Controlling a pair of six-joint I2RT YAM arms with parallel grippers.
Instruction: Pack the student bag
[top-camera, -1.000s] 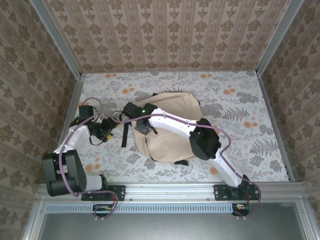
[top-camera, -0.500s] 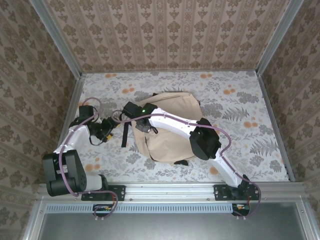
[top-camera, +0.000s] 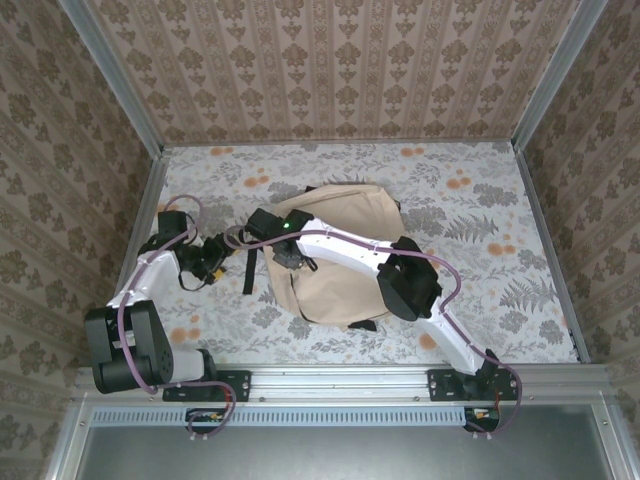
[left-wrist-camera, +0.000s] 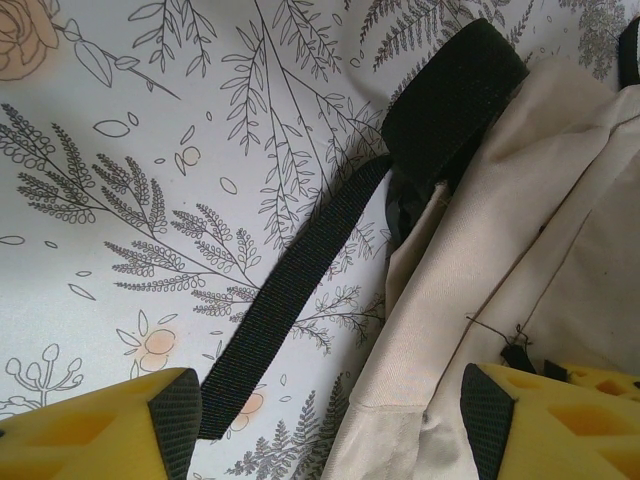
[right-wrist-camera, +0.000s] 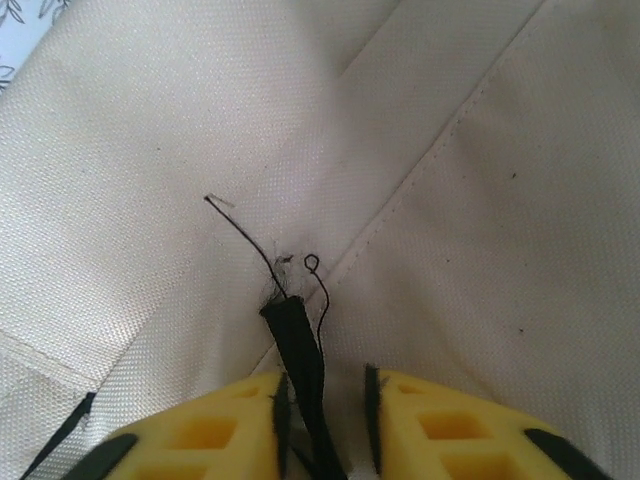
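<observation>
The student bag (top-camera: 345, 275) lies flat mid-table, beige with black straps. My right gripper (top-camera: 290, 258) reaches across its top left part. In the right wrist view, beige fabric and a seam (right-wrist-camera: 450, 150) spread out, and a black zipper pull (right-wrist-camera: 298, 345) with loose threads runs between the yellow fingers of my right gripper (right-wrist-camera: 322, 410), which has narrowed on it. My left gripper (top-camera: 217, 263) hovers at the bag's left edge, open wide. Between the jaws of my left gripper (left-wrist-camera: 335, 430) lie a black strap (left-wrist-camera: 300, 290) and the bag's edge (left-wrist-camera: 520, 230), touching neither finger.
The floral tabletop (top-camera: 470, 190) is boxed in by patterned walls at the back (top-camera: 340, 70) and both sides. A metal rail (top-camera: 340, 380) runs along the near edge by the arm bases. The right arm's elbow (top-camera: 408, 285) hangs over the bag.
The right gripper's jaws have closed in on the zipper pull and its wrist has shifted slightly. The left arm and the bag have stayed put.
</observation>
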